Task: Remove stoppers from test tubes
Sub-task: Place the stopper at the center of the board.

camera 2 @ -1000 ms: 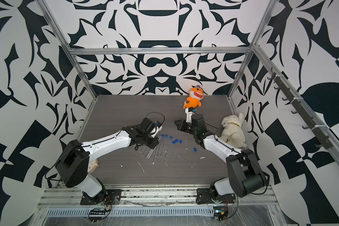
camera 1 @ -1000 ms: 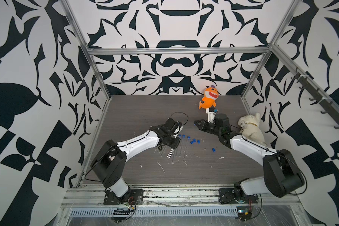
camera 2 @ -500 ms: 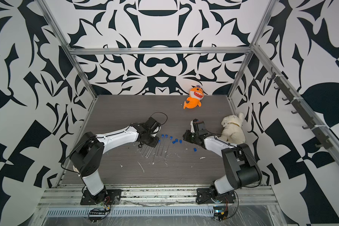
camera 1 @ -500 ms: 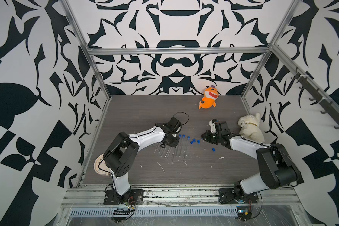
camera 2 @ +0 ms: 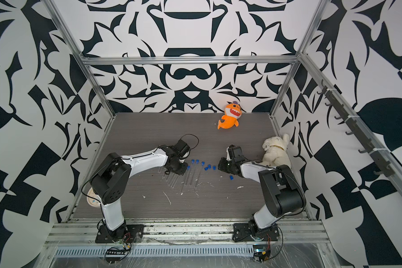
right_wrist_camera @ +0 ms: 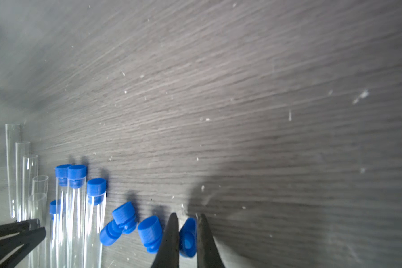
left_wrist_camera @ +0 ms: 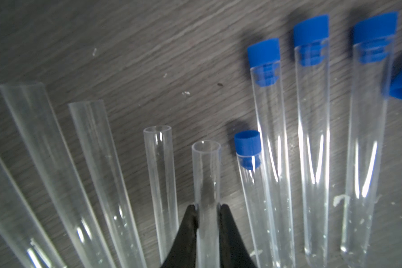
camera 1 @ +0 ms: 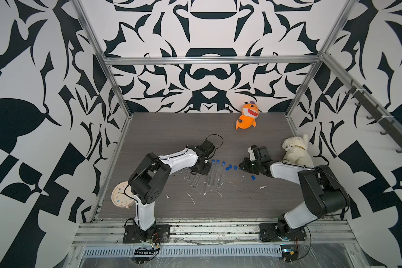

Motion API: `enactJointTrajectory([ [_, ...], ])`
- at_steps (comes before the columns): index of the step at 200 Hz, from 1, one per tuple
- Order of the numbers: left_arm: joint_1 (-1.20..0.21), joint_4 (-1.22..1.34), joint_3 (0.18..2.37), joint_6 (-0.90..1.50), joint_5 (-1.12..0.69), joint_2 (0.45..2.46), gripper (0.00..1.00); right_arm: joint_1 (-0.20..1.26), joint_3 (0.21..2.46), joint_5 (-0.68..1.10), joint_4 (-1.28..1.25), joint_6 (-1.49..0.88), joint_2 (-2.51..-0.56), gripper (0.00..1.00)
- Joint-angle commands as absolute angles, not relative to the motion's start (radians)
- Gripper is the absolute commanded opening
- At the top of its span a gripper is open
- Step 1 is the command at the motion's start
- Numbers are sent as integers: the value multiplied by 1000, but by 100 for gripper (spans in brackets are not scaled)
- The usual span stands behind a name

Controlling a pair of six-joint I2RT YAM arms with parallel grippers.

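Observation:
In the left wrist view my left gripper (left_wrist_camera: 208,207) is shut on a clear open-mouthed test tube (left_wrist_camera: 207,176), which lies low among other test tubes on the grey table. Several open tubes (left_wrist_camera: 158,167) lie on one side of it. On the other side are several tubes plugged with blue stoppers (left_wrist_camera: 263,53). My right gripper (right_wrist_camera: 187,217) is shut on a loose blue stopper (right_wrist_camera: 188,236), close to the table beside other loose stoppers (right_wrist_camera: 150,229). In both top views the left gripper (camera 1: 201,170) (camera 2: 175,170) is over the row of tubes (camera 1: 210,176) and the right gripper is to the right of it.
An orange shark plush (camera 1: 247,116) lies at the back. A white plush animal (camera 1: 296,150) sits by the right wall behind my right arm, and a round clock (camera 1: 122,196) lies front left by the left arm's base. One stopper (camera 1: 253,177) lies apart near the right forearm.
Both grippers have come down from above the table. The left has lowered its tube into the row of tubes, and the right has sunk with its stopper to the loose stoppers.

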State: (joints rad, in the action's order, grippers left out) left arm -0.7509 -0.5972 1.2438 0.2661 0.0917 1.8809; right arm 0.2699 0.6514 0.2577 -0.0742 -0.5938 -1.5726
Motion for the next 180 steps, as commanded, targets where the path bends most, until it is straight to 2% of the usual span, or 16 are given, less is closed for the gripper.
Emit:
enactJointTrajectory([
  [1, -746, -623, 1269, 276, 96, 1900, 7, 268, 652, 252, -92, -578, -1580, 6],
  [39, -744, -638, 1282, 281, 93, 1908, 27, 268, 650, 244, -85, -580, -1565, 18],
  [79, -744, -658, 1291, 287, 107, 1889, 42, 267, 663, 231, -56, -573, -1526, 39],
  [144, -749, -670, 1260, 293, 84, 1760, 44, 267, 672, 212, -14, -522, -1421, 47],
  [155, -752, -662, 1246, 297, 67, 1743, 44, 267, 656, 240, -54, -521, -1409, 52],
  [168, -755, -646, 1229, 310, 44, 1731, 44, 272, 636, 276, -107, -519, -1398, 64],
  [180, -760, -628, 1213, 318, 23, 1730, 44, 283, 637, 263, -100, -513, -1393, 69],
])
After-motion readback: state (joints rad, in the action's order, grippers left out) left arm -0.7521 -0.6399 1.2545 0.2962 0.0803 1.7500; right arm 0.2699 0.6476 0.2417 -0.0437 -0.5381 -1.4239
